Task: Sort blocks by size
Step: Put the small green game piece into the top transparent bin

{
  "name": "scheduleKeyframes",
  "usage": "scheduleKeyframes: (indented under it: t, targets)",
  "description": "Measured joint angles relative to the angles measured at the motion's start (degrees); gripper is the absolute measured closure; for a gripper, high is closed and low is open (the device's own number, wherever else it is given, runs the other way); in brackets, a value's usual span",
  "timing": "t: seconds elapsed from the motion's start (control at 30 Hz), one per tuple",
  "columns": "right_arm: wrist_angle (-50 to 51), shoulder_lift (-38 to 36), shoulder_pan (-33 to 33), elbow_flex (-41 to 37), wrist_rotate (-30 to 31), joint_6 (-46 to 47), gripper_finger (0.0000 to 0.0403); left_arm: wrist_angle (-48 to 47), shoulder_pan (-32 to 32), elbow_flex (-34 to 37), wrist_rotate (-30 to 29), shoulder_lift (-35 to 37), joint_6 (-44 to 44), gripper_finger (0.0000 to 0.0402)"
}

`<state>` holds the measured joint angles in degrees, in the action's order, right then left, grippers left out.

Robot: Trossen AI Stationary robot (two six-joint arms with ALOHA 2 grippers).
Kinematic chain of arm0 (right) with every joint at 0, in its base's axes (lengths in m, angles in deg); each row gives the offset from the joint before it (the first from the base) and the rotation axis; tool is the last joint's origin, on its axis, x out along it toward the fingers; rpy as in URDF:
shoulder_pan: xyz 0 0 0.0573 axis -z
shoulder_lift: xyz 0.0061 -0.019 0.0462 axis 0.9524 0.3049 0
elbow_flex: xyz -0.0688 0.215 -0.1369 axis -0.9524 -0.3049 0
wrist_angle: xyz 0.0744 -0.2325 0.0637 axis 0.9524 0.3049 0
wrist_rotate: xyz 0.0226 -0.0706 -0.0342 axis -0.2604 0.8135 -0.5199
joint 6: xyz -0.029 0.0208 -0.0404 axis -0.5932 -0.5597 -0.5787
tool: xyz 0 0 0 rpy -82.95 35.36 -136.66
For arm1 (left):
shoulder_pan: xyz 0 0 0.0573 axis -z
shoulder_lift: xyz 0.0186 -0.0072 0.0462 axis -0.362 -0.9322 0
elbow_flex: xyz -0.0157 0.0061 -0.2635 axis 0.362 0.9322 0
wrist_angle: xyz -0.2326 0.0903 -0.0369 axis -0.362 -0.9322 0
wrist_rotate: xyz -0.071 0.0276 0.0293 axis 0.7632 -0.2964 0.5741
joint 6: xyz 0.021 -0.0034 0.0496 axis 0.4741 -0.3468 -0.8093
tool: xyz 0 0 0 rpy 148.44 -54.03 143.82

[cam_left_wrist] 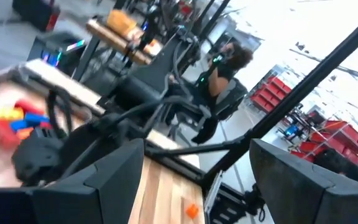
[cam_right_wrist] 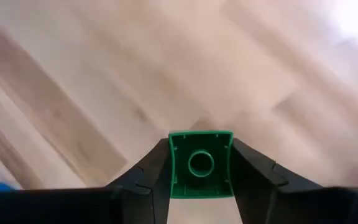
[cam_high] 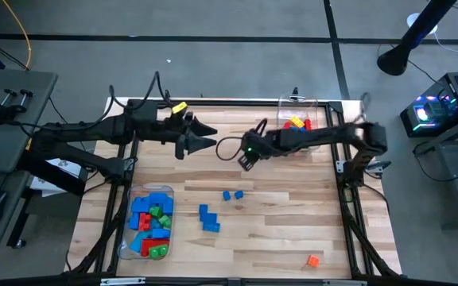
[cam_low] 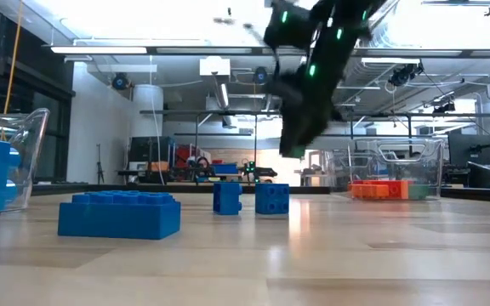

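Right gripper (cam_right_wrist: 201, 180) fingers clamp a small green brick (cam_right_wrist: 201, 163) above the surface (cam_high: 277, 230); left gripper (cam_high: 213, 135) fingers open. No legible writing.

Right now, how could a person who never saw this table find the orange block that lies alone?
Start at the wooden table and go to its near edge on the right arm's side, far from both clear tubs. There a small orange block lies by itself on bare wood. The loose blocks nearest to it are all blue and sit toward the middle, so its colour and its solitude mark it.
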<state>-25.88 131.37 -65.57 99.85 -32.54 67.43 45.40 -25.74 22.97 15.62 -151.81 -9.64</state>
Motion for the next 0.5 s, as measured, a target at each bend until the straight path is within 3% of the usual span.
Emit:
scheduleKeyframes:
  t: [0.17,0.3,0.4,0.5]
  targets:
    - [10.57,-8.89,0.92,2.68,10.71,-1.21,0.0277,2.56,0.0,0.0,-0.04,0.04,-6.42,0.0122]
    - [23.09,-14.37,3.94,1.92,16.19,3.26,0.0277,2.22,0.0,0.0,-0.09,-0.96,-9.78,0.0122]
    - [27.37,-19.04,7.69,-2.48,16.71,6.5,0.0277,2.48,0.47,0.0,-0.04,-2.89,-9.31,0.0122]
    - [25.96,-23.49,12.08,-9.5,12.39,9.44,0.0277,3.02,1.84,0.0,0.75,-5.36,-8.67,0.0122]
